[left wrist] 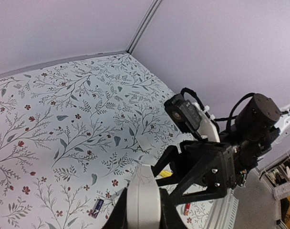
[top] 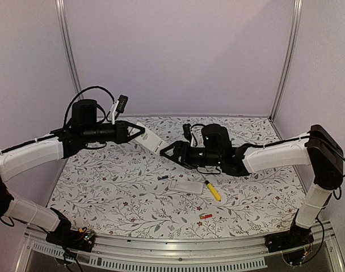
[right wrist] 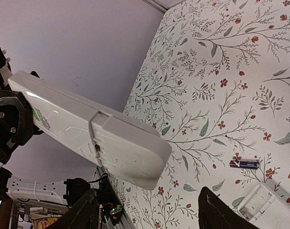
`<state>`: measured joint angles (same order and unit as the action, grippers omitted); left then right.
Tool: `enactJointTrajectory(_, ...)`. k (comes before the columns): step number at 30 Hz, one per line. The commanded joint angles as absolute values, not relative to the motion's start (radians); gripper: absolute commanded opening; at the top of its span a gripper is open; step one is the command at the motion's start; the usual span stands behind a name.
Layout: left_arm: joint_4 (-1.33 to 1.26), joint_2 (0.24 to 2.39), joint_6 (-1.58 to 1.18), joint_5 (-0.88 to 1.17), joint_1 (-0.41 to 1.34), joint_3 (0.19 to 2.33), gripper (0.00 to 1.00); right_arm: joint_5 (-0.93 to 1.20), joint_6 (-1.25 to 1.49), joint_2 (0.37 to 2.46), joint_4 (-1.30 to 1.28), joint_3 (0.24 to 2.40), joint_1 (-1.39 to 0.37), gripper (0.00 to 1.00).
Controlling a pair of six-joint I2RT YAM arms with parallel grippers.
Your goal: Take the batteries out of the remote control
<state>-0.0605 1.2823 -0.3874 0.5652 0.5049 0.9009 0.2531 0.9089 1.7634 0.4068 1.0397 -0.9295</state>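
Floral tablecloth (top: 104, 187) already carries a small dark cylindrical battery (top: 163, 178) and a red-orange battery (top: 205, 216). Our left gripper (top: 139, 132) clamps the long white plastic remote (top: 152, 141) aloft, right gripper (top: 165, 152) gaping empty. We judge its cover (right wrist: 128, 143) remains.

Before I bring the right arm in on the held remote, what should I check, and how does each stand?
1. Left gripper shut on the remote control: ok.
2. Right gripper open: ok.
3. Remote's free end lined up between the right fingers: ok.
4. Battery cover off: not ok, looks fitted.
5. Batteries inside: cannot tell.
6. Dark battery and red-orange battery lie on the table, clear of both arms: ok.
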Motion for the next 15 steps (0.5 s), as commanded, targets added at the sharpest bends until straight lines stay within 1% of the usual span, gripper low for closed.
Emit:
enactJointTrajectory(1, -0.063, 1.254, -0.385, 0.557, 0.525, 0.922, 0.0, 0.24, 0.931, 1.796, 0.386, 1.088, -0.936, 0.7)
enactJointTrajectory(8, -0.061, 1.255, -0.385, 0.554, 0.529, 0.922, 0.0, 0.239, 0.942, 1.828, 0.382, 1.108, -0.941, 0.66)
enactJointTrajectory(15, -0.061, 1.258, -0.383, 0.554, 0.533, 0.922, 0.0, 0.242, 0.944, 1.849, 0.382, 1.131, -0.942, 0.64)
